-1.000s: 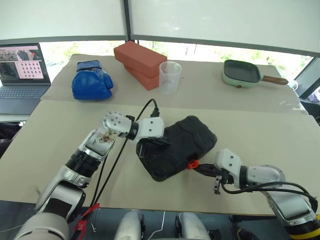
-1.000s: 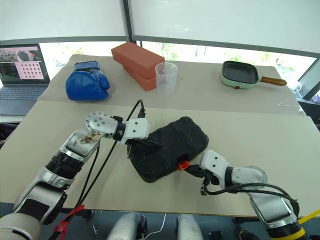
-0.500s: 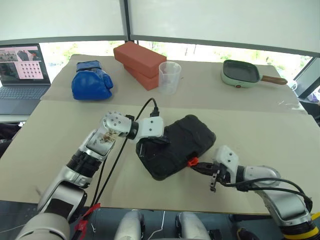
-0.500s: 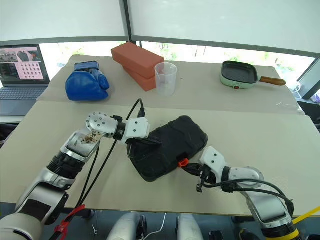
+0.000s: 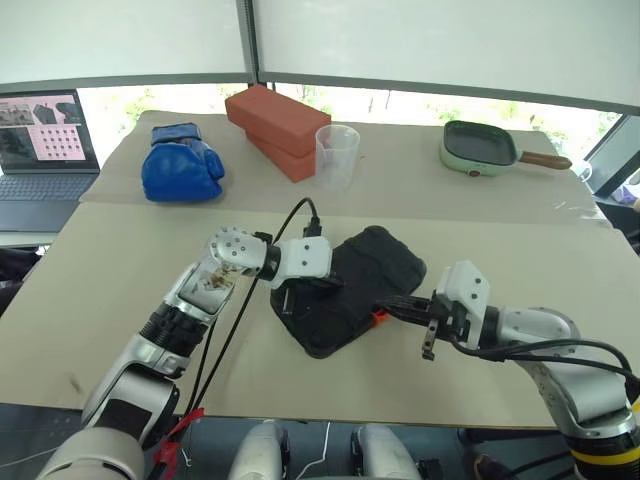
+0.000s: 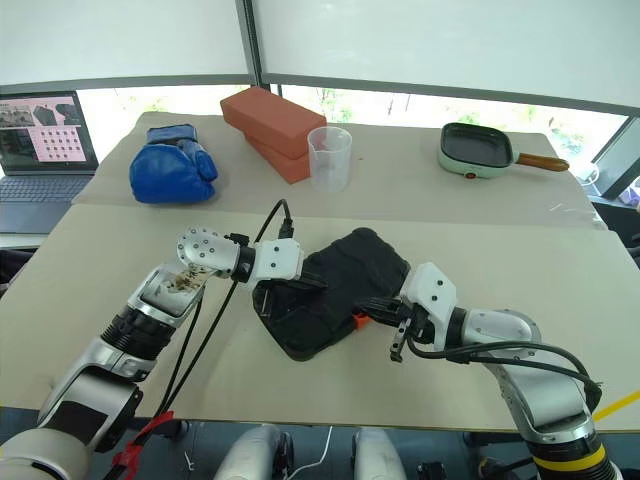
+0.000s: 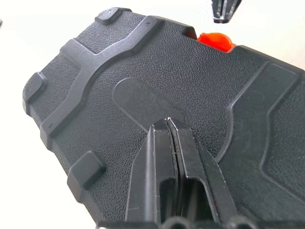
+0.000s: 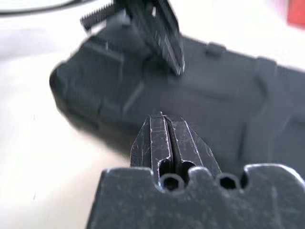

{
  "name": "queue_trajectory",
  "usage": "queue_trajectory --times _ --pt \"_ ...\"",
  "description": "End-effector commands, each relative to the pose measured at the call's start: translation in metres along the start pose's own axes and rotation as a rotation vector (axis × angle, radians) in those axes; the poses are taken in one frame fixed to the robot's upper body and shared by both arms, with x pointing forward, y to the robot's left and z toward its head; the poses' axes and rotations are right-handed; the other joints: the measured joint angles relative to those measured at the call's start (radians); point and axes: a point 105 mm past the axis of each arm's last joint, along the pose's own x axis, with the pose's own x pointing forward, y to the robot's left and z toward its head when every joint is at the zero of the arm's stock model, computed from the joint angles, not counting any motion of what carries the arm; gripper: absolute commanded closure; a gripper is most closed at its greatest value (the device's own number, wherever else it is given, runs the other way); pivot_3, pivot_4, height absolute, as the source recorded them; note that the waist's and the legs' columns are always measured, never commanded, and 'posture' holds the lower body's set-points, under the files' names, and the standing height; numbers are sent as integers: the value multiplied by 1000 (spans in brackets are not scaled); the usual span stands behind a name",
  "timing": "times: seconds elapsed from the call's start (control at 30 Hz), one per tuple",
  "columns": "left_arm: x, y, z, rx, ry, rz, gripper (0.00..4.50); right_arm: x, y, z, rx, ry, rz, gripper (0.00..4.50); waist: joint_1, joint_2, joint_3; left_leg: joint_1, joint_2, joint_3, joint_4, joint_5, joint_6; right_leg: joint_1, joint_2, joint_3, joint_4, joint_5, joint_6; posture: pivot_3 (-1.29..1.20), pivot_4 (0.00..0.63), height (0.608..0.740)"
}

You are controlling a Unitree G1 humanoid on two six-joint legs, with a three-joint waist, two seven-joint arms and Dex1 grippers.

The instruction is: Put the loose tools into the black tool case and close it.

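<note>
Left eye view: black case (image 5: 350,290) lying shut on the near table (image 5: 520,260), skewed, orange latch (image 5: 379,318) on its near-right edge. Left gripper (image 5: 325,283) resting on the lid's left part, fingers (image 7: 164,157) clenched together, grasping nothing, tips pressing the textured lid. Right gripper (image 5: 392,303) at the near-right edge, just above the latch, fingers (image 8: 164,138) likewise pinched shut and empty. No loose tools lying on the table; presumably already inside.

Far table: blue glove (image 5: 180,165) at left, red bricks (image 5: 275,118), clear cup (image 5: 338,155), green pan (image 5: 485,145) at right; laptop (image 5: 45,150) at far left.

Likely step: seating the latch. Risks: closed tips glancing off the small latch and leaving it unclipped; a sideways push sliding the case, since only the left tips pin it; lid springing up if the left pressure eases; case nudged toward the near table edge.
</note>
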Motion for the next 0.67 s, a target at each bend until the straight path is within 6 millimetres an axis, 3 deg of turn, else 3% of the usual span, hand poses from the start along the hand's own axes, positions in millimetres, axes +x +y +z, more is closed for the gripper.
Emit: queue_trajectory --times 0.03,0.07,0.13,0.23,0.37,0.43,0.57,0.67 --pt "-10 -15 -25 -175 53 -31 4193 -13 3 6 -3 17 37 4212 0 0 0 0 0 0 0 0 0 0 0 0 0 0 0 0 150 738" --pt "-18 -14 -26 -208 50 -20 4193 -19 4 6 4 30 56 4212 0 0 0 0 0 0 0 0 0 0 0 0 0 0 0 0 150 738" --pt "-42 -15 -28 -272 49 -1 3648 -36 5 8 4 69 100 3621 -8 0 0 0 1 0 -1 0 0 -1 0 0 0 0 0 0 150 738" --pt "-77 -21 -29 -360 52 26 2517 -60 2 10 13 120 145 2554 -26 1 0 2 2 0 -4 0 0 -1 0 1 0 -1 -1 0 150 738" --pt "-176 -39 -26 -624 53 169 1054 -113 -21 28 95 169 165 1191 -36 2 4 2 5 0 -5 0 0 -2 1 1 1 -1 -2 0 150 738" --pt "-202 -44 -22 -675 61 235 335 -127 -28 31 121 180 168 1138 -37 -1 7 0 6 0 -6 0 0 -4 0 0 0 -2 -3 0 150 738" --pt "-225 -52 -18 -725 38 326 335 -136 -36 31 164 177 175 1138 -3 0 7 1 5 0 -5 0 0 -2 -3 -2 -3 -2 -1 0 150 738" --pt "-229 -59 -18 -733 38 352 335 -133 -41 29 160 172 164 1138 3 1 8 1 3 1 -5 0 0 -3 -6 -2 -3 -2 -1 0 150 738"
